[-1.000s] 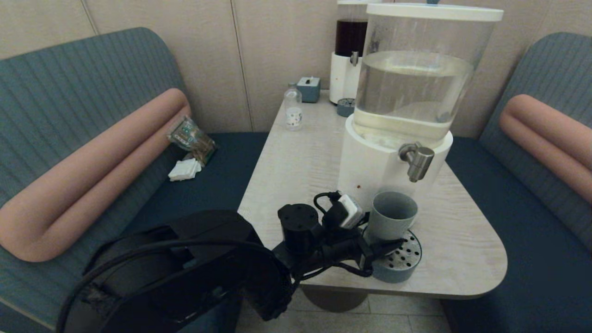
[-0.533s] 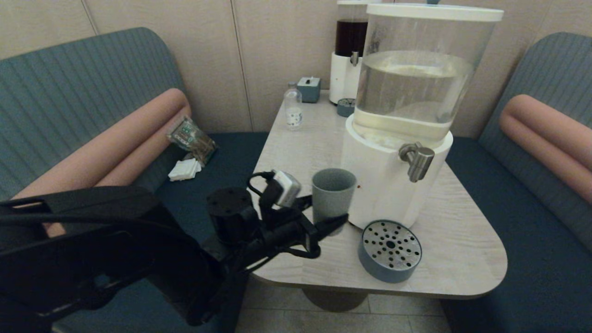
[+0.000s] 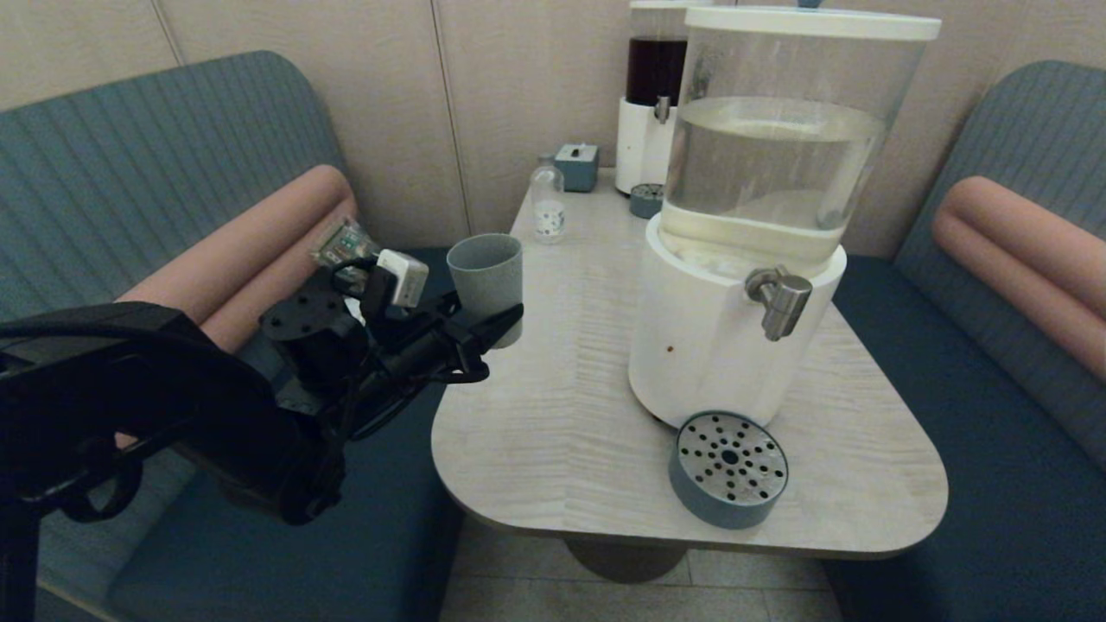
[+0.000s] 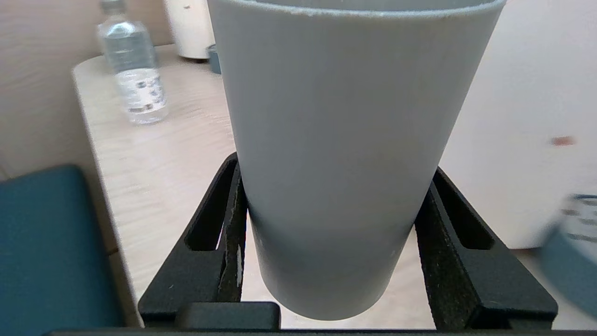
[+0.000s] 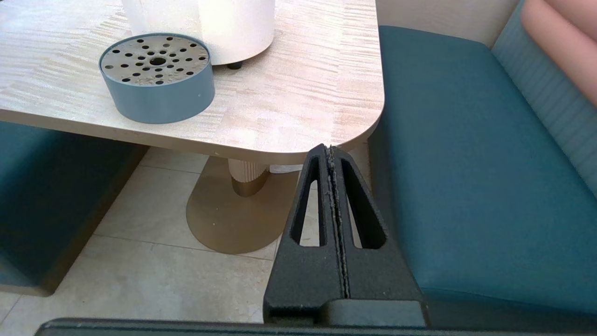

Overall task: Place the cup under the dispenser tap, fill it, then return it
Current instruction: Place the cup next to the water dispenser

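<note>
The grey-green cup (image 3: pixel 484 269) stands upright in my left gripper (image 3: pixel 498 321), which is shut on its lower half, over the left edge of the table (image 3: pixel 562 415). In the left wrist view the cup (image 4: pixel 345 154) fills the gap between both black fingers (image 4: pixel 231 205). The steel dispenser tap (image 3: pixel 780 300) juts from the white-based dispenser (image 3: pixel 700 345) well to the right of the cup. Below the tap sits the round perforated drip tray (image 3: pixel 728 466) with nothing on it. My right gripper (image 5: pixel 330 154) hangs shut below the table's front right corner.
A small clear bottle (image 3: pixel 548 206), a blue box (image 3: pixel 577 166) and the dark-liquid dispenser (image 3: pixel 654 95) stand at the back of the table. Teal benches (image 3: pixel 994 415) flank both sides; a snack packet (image 3: pixel 346 246) lies on the left one.
My left gripper carried the cup off the drip tray under the tap, leftward and farther back, to the table's left edge. The drip tray now stands bare.
</note>
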`<state>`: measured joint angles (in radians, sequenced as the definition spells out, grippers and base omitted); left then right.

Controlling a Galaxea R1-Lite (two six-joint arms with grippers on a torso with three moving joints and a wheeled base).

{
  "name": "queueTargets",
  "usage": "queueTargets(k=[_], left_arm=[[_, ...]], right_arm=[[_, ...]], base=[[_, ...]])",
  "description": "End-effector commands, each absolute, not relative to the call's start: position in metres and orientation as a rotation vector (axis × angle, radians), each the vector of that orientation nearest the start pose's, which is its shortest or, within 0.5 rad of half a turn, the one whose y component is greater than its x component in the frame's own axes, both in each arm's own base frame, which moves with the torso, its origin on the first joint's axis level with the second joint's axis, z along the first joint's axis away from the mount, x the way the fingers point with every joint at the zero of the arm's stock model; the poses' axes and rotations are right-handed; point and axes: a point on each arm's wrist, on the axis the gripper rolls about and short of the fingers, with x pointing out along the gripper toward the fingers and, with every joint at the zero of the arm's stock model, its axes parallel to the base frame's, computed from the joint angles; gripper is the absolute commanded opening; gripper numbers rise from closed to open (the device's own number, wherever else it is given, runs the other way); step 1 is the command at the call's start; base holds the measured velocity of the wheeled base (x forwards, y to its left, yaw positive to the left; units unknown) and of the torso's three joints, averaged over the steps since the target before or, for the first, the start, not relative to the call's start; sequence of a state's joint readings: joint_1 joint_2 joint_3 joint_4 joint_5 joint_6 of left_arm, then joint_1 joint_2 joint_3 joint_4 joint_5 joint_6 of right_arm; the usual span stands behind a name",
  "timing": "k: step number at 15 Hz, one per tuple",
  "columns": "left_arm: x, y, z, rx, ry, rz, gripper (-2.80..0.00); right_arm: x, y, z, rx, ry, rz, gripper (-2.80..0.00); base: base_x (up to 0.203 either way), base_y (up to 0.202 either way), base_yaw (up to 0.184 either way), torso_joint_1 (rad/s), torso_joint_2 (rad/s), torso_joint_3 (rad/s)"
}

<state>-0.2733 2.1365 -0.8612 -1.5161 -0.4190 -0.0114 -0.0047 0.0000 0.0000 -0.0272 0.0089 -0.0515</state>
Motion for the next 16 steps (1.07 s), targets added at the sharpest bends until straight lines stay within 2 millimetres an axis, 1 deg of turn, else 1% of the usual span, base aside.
queueTargets(k=[1,7,11,13,16], left_arm=[[0.388,-0.107,0.107,0.006,-0.215,-0.668,-2.8],[0.422,-0.115,0.069,0.006,-0.201,-0.669,-2.8],[0.431,-0.122,0.044,0.004,-0.169,-0.684,-2.8],[0.434,-0.128,0.036,0.002,-0.163,-0.694,-2.8],[0.436,-0.132,0.032,0.002,-0.165,-0.702,-2.8]], right_arm=[[-0.022,0.0,0.075,-0.052,-0.012,0.004,-2.8],[-0.022,0.0,0.075,-0.052,-0.012,0.004,-2.8],[-0.022,0.0,0.075,-0.052,-0.012,0.004,-2.8],[-0.022,0.0,0.075,-0.052,-0.014,0.004,-2.8],[-0.022,0.0,0.075,-0.052,-0.013,0.004,-2.8]], base=[[0.0,0.0,0.0,0.0,0.0,0.0],[0.0,0.0,0.0,0.0,0.0,0.0],[0.0,0.0,0.0,0.0,0.0,0.0],[0.0,0.0,0.0,0.0,0.0,0.0],[0.0,0.0,0.0,0.0,0.0,0.0]])
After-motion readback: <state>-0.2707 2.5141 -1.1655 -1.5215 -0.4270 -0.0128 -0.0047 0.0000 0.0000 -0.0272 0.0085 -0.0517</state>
